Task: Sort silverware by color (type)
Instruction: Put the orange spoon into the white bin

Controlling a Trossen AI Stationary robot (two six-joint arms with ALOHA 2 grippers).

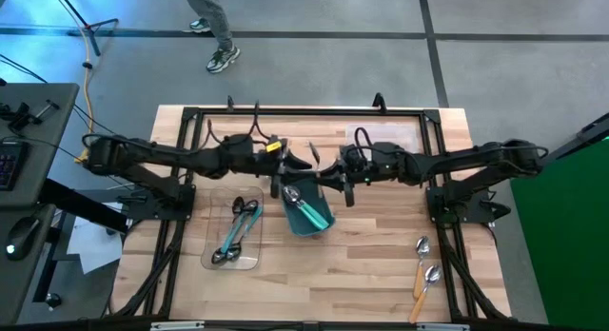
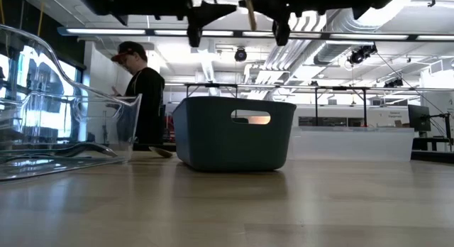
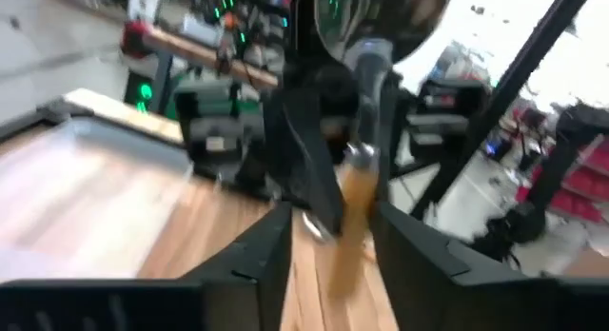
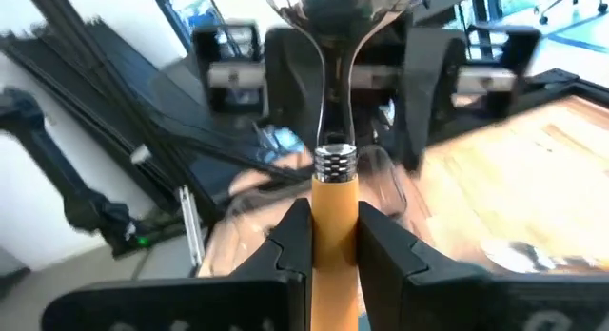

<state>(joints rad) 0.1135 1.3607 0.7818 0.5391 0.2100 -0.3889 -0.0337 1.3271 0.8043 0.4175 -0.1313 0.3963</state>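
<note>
An orange-handled spoon (image 4: pixel 335 212) stands upright in the air over the teal bin (image 1: pixel 322 220), with its metal bowl (image 4: pixel 333 8) up. My right gripper (image 4: pixel 335 250) is shut on its handle. My left gripper (image 3: pixel 328 250) faces it from the table's left side and is open, with a finger on either side of the handle's lower part (image 3: pixel 350 226). The two grippers meet above the bin (image 2: pixel 234 133). A teal-handled spoon (image 1: pixel 304 207) lies in the bin. More teal-handled spoons (image 1: pixel 238 231) lie in a clear tray (image 1: pixel 221 262). Two orange-handled spoons (image 1: pixel 424 269) lie on the table at the near right. My right gripper pinches the spoon's orange handle (image 4: pixel 335 193) between its two fingers, just below the metal collar (image 4: pixel 335 160). The fingers come level from the table's right side and lie across the handle. The spoon stands upright with its bowl above the fingers, clear of the bin and the table.
In the low view the clear tray (image 2: pixel 64 126) stands left of the bin. A person (image 2: pixel 138 91) stands beyond the table's far edge, and the person's legs (image 1: pixel 214 31) show in the high view. Bare wood lies between the bin and the spoons at the near right.
</note>
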